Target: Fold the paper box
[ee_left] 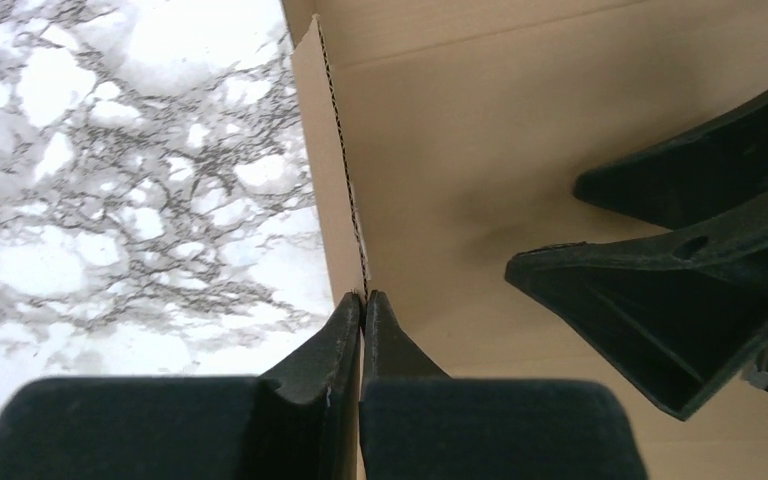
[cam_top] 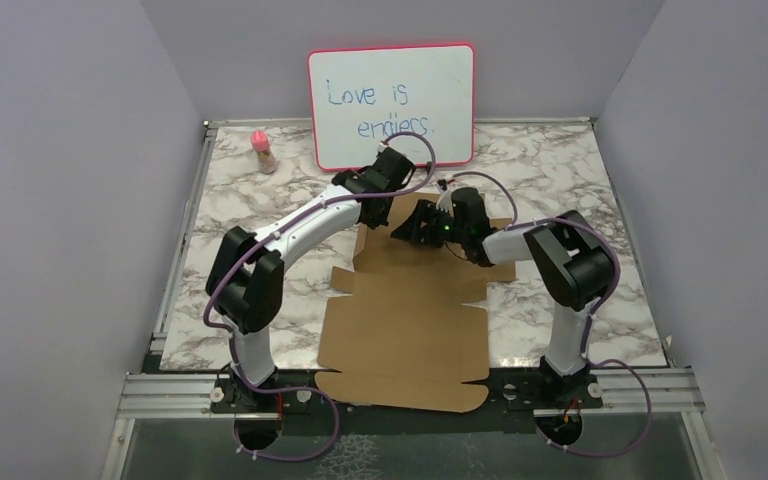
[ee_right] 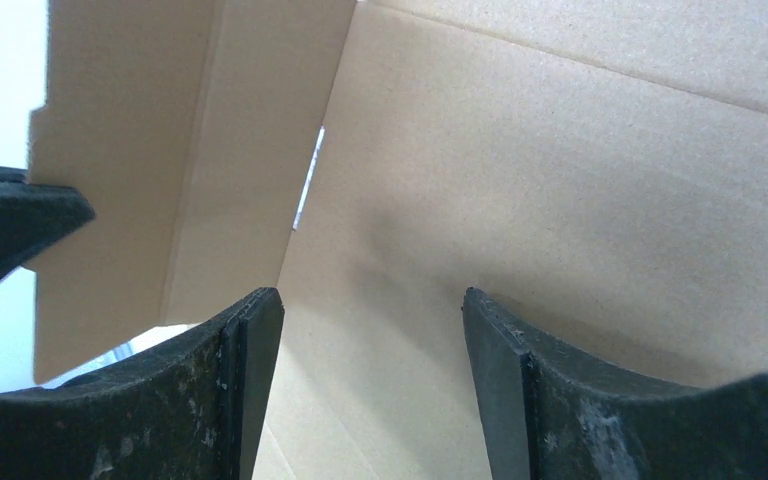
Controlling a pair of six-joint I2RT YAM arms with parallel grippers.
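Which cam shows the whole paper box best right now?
Top external: the paper box shows nearly whole, outline and notches clear, arms hiding its far end. Left wrist: only one raised side flap. Right wrist: only close-up panels and a slit.

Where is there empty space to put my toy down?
The back right corner of the table, between the whiteboard and the right edge, is bare. So is the left strip near the pink bottle. The middle is crowded: the paper box lies there, with the left gripper pinching its flap and the right gripper open above it.
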